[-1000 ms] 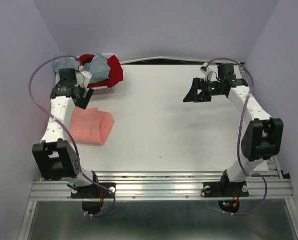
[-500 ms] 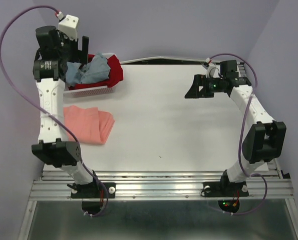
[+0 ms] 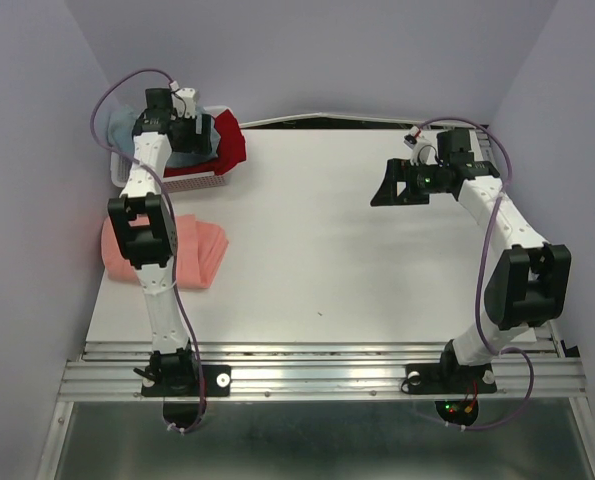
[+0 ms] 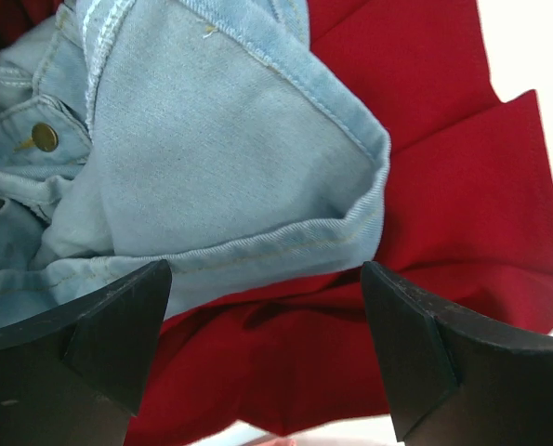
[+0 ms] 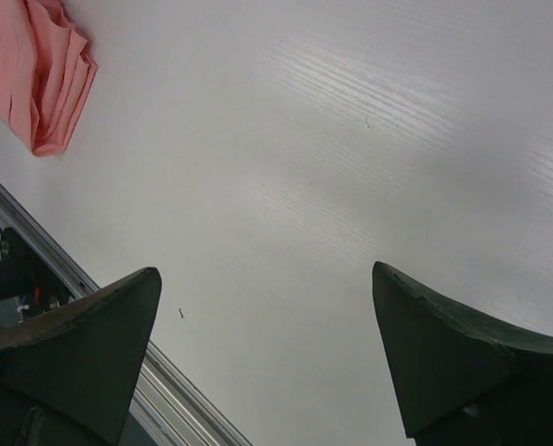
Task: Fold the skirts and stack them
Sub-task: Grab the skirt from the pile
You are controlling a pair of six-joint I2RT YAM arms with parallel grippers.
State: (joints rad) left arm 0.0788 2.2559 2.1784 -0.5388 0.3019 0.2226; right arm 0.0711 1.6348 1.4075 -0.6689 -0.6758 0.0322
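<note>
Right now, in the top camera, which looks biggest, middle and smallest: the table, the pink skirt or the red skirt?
1. Table
2. Pink skirt
3. Red skirt, though it is bunched up and partly hidden, so it may really be bigger.

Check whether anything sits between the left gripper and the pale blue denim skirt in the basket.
Nothing visible does. The left gripper hangs open right above the pale blue denim skirt, which lies crumpled on top of the dark red pleated skirt in the white mesh basket; no other thing shows between them.
</note>
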